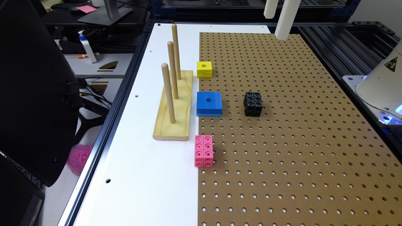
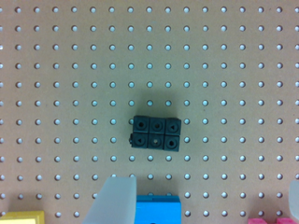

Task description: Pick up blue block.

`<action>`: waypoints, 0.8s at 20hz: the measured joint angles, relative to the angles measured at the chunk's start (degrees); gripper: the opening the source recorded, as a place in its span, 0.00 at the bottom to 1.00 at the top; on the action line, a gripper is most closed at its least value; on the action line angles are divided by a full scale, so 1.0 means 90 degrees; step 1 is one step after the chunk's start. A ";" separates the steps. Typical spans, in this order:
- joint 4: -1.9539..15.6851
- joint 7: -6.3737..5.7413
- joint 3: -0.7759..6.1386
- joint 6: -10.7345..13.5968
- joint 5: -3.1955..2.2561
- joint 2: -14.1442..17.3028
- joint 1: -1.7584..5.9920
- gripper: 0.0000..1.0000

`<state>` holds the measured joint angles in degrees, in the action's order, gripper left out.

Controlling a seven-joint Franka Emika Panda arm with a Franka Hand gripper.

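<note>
The blue block (image 1: 209, 103) sits untouched on the pegboard (image 1: 298, 131) (end effector (image 2: 203, 200) open, high above).

A black block cluster (image 2: 155, 132), two rows of three cubes, lay flat on the pegboard (image 2: 224, 70). Past it, at the frame's edge, sat the blue block (image 2: 160, 210), cut off, with a translucent finger (image 2: 114, 200) overlapping its side. A yellow block (image 2: 21, 217) and a pink block (image 2: 273, 220) showed farther out, on opposite sides of the blue block.
</note>
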<state>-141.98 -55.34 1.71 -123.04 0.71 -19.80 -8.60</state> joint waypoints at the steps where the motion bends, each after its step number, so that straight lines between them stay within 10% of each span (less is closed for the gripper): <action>1: -0.0003 0.0002 0.0000 0.0001 0.0000 0.0000 0.0001 1.00; 10: 0.0080 0.0330 -0.0014 -0.0184 -0.0019 0.0109 0.0379 1.00; 16: 0.0530 0.0454 -0.0012 -0.0339 -0.0020 0.0663 0.0532 1.00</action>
<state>-137.21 -51.26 1.60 -126.09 0.53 -13.84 -3.81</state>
